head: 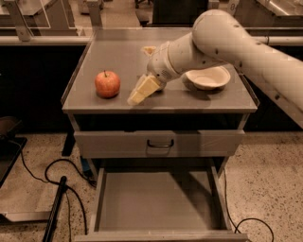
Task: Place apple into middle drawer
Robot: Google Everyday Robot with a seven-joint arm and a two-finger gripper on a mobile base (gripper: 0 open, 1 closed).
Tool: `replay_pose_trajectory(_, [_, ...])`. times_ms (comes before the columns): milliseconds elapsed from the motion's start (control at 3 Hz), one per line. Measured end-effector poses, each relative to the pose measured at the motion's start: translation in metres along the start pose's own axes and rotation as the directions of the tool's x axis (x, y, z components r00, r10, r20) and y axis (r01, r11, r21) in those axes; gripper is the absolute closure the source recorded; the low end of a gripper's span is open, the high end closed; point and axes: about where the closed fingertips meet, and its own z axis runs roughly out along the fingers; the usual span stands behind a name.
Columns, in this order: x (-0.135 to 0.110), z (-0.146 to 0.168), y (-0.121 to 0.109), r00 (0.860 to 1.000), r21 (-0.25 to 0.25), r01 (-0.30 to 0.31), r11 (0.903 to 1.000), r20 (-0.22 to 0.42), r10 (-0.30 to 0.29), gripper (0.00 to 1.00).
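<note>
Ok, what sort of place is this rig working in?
Likely a lab or workshop: a grey metal drawer cabinet, loose cables on a speckled floor, more benches behind. The hand is low over the cabinet top, beside the apple.
</note>
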Motion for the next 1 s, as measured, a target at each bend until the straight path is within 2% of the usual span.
replay_pose_trajectory(333, [0.0,0.01,0.001,0.999,-0.031,-0.023,0.9993,0.021,0.024,0.0])
replay_pose_trajectory(667, [0.0,0.01,0.001,0.999,-0.031,-0.024,0.9992,0.021,0.024,0.0])
replay_pose_trajectory(1000, [-0.003,0.027,0.003,0.999,-0.044,-0.019,0.9988,0.037,0.021,0.0])
